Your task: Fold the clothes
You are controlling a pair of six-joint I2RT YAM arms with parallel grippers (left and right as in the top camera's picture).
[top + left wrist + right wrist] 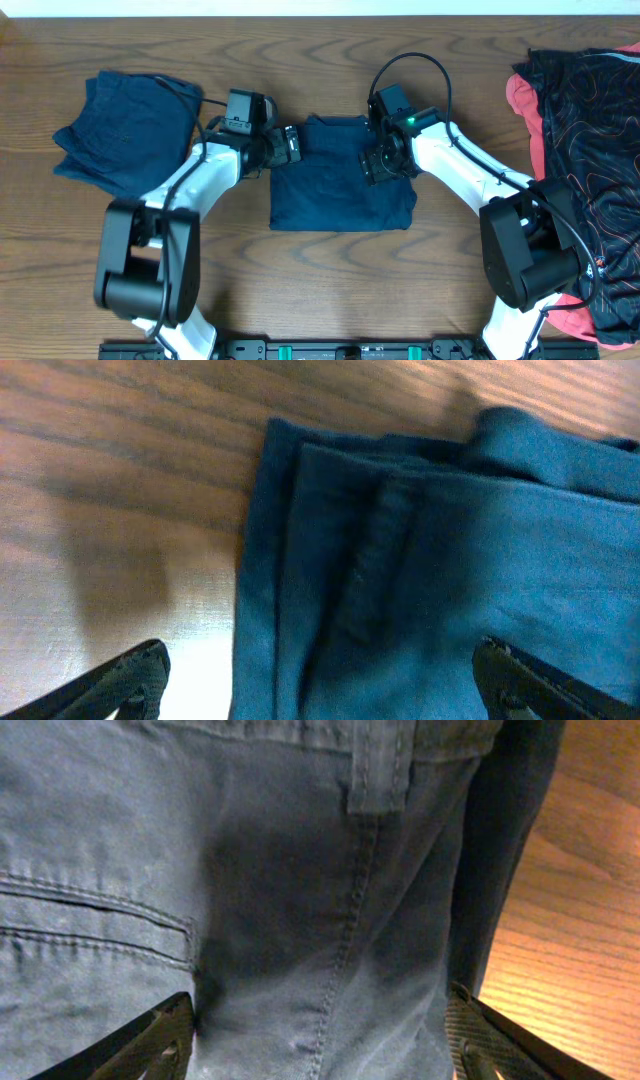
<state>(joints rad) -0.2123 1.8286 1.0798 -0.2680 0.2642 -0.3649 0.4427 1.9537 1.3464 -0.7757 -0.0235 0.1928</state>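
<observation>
A navy-blue garment [340,185] lies folded in a rough rectangle at the table's middle. A second navy garment [125,130] lies folded at the far left. My left gripper [290,145] is open at the middle garment's upper left corner; the left wrist view shows its layered edge [400,580] between the spread fingers [320,685]. My right gripper [380,165] is open, low over the garment's upper right part; the right wrist view shows seamed cloth [300,920] between its fingers [320,1040].
A heap of other clothes [590,150], black with an orange line pattern over red cloth, lies at the right edge beside the right arm. Bare wooden table [330,290] lies in front of the middle garment.
</observation>
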